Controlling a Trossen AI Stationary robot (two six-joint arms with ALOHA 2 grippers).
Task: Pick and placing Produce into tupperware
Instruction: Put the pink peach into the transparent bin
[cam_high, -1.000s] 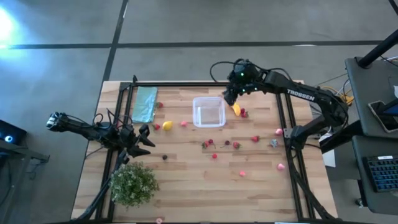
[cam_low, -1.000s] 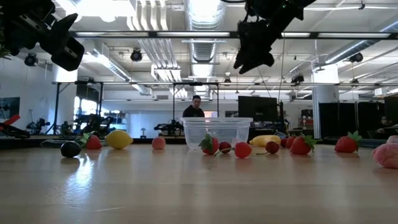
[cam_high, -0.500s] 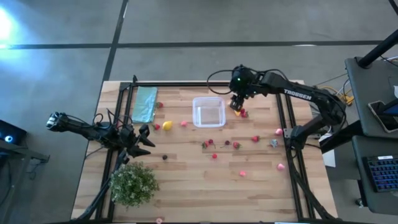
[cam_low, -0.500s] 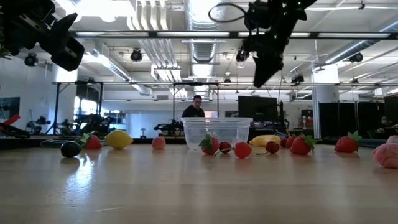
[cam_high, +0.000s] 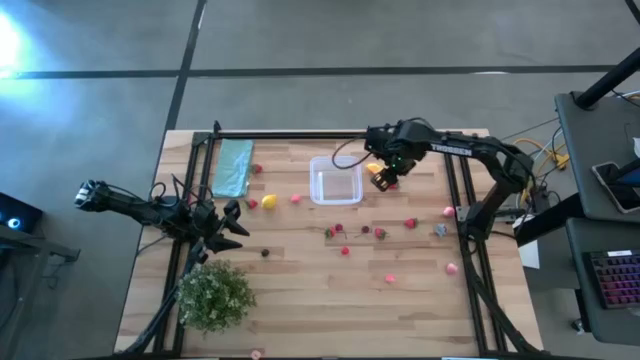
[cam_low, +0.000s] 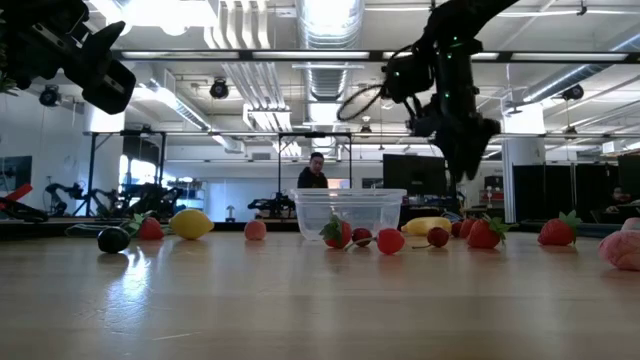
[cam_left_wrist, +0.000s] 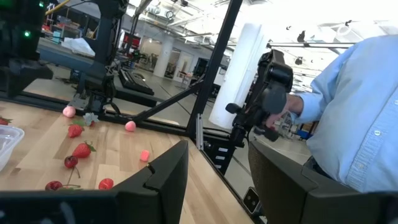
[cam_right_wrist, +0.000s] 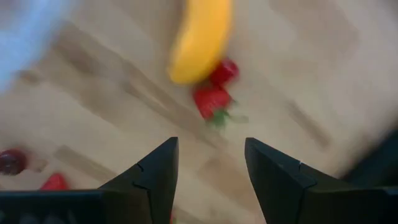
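My right pincer (cam_right_wrist: 208, 171) hangs open and empty over the banana (cam_right_wrist: 199, 40), beside the tupperware (cam_high: 336, 181). My left pincer (cam_left_wrist: 214, 171), open and empty, waits well apart from the tupperware.

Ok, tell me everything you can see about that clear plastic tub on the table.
The tupperware is a small, clear, colourless plastic box, square with rounded corners, low walls and a thicker rim. It has no lid on, sits upright and flat on the wooden table, toward the far side near the middle, and looks empty from above. The low view shows red berries in front of it, and the room through its walls. The yellow banana lies just off its right side. The right gripper hangs above that banana; nothing grips the box.
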